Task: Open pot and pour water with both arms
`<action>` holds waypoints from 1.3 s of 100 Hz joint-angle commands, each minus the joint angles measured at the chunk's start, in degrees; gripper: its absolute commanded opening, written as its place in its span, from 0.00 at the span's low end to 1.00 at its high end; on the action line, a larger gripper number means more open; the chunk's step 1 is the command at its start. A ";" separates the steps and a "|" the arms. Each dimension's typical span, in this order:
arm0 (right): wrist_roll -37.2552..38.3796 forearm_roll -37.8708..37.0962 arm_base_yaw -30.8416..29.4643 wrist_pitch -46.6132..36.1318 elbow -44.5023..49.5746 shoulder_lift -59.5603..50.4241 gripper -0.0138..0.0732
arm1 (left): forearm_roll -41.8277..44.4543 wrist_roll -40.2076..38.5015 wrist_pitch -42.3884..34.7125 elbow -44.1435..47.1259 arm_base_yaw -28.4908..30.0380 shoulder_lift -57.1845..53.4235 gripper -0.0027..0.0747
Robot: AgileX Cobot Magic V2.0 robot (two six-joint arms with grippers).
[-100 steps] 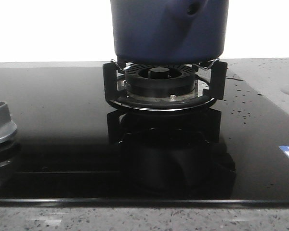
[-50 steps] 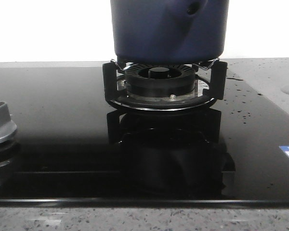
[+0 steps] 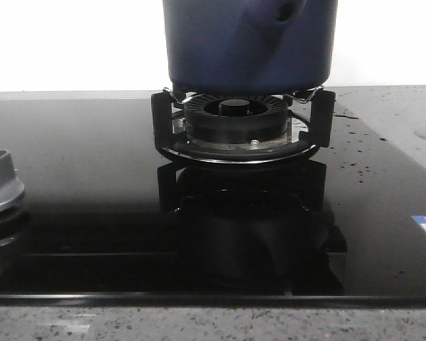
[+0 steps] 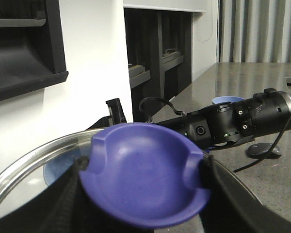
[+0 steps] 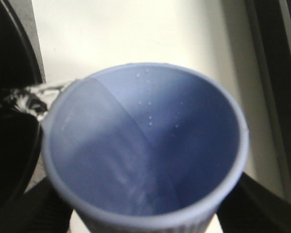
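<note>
Pot-opening looks done and the pouring is under way, judging by what each claw carries. The left claw is closed on the blue knob of a glass lid with a steel rim, held up away from the pot, its dark fingers flanking the knob. The right claw grips a blue cup, tilted so water runs over its lip in a thin stream toward a dark rim beside it, probably the pot's, though I cannot tell for sure. Farther out, the pot sits on the burner of the black glass stove, set into the speckled table. Water remains in the cup, so emptying it is what's left.
</note>
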 commanded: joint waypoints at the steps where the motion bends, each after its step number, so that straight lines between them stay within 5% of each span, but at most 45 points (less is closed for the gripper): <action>1: -0.31 -3.79 0.07 -2.25 -3.08 -1.62 0.39 | -5.13 -0.51 -0.64 -1.67 0.09 -1.40 0.37; 60: -0.31 -33.17 0.07 1.53 -4.81 -1.61 0.39 | -4.22 -0.51 -0.64 -1.67 0.09 -1.28 0.37; 130: -0.31 -37.19 2.29 2.05 -12.83 -1.61 0.39 | -2.78 -0.51 -0.99 -1.67 0.09 -1.28 0.37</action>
